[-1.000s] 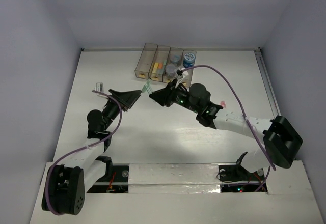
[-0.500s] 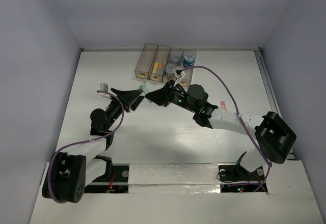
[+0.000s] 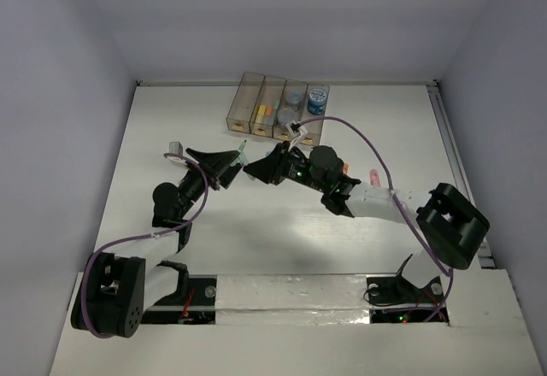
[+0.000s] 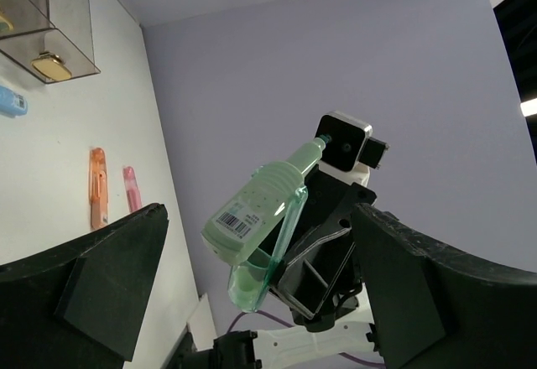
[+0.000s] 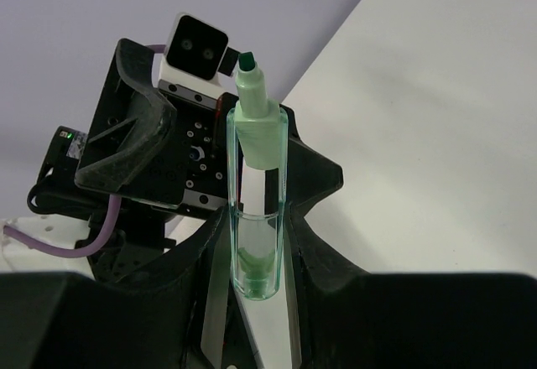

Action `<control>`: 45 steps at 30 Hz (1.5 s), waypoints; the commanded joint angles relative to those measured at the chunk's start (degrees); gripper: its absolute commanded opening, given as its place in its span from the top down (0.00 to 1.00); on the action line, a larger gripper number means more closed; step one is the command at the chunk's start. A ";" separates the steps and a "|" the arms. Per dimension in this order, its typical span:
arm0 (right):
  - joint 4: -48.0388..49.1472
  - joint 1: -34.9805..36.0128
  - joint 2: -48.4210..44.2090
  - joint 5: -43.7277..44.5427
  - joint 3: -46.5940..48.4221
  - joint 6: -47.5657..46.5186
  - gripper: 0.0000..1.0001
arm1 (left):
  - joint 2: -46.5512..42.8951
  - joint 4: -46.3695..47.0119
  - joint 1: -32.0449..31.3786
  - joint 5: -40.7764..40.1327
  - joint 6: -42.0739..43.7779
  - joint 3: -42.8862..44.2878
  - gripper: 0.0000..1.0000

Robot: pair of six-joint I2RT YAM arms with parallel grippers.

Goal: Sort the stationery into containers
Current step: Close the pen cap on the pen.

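- Top camera sat high at the near side, looking down on the whole table point(image 3: 393, 128).
- Both wrist cameras looked close-up at each other, sharing the green marker point(image 4: 256, 205).

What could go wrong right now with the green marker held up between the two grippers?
The left gripper is open around the green marker; if the right gripper releases first, it may drop.
The marker is pinched near one end, so closing on it could twist it loose.
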 commanded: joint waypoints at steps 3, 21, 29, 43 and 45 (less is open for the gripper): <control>4.83 -0.01 0.66 -0.26 -1.39 -0.35 0.93 | 2.07 23.68 -0.22 0.83 -2.65 0.02 0.12; 10.98 0.51 3.83 -0.52 -5.26 -6.24 0.93 | 17.81 45.84 -0.75 2.68 -16.72 -1.56 0.14; 10.89 1.04 5.23 -0.26 -5.35 -7.55 0.94 | 15.96 45.75 -0.75 2.06 -18.03 -1.65 0.13; 11.33 3.24 5.67 0.89 -6.67 -10.54 0.94 | 10.53 41.62 -1.28 0.57 -20.67 -0.68 0.09; 11.33 3.24 5.41 1.06 -7.46 -10.63 0.94 | 9.64 40.39 -1.28 0.57 -19.71 -0.42 0.09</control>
